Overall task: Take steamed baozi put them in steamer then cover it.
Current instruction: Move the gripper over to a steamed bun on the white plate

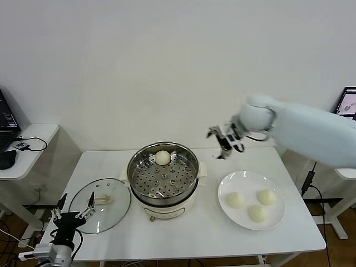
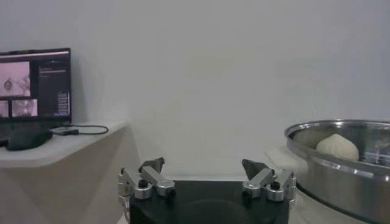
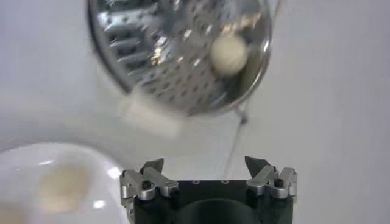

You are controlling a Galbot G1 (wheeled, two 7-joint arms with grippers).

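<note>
One bun (image 1: 162,157) is seen on the perforated tray at the far side of the steamer (image 1: 163,173); three more buns (image 1: 235,199) lie on a plate (image 1: 228,183) just to the right of the steamer. The glass lid (image 1: 100,208) is set flat just to the left of the steamer, touching or nearly touching its base. The right gripper (image 1: 223,140) is held in the air above and to the right of the steamer, between it and the plate, with jaws spread wide and nothing between them. The left gripper (image 1: 71,208) is held in the air, left of the steamer by the lid's near edge, also wide open and empty. The buns are judged light, soft and easily dented, with smooth skin that may slip; each is best taken across its widest middle with gentle pressure. The lid is judged stiff, breakable and best lifted by its knob. No brand, label or legible writing can be made out.
</note>
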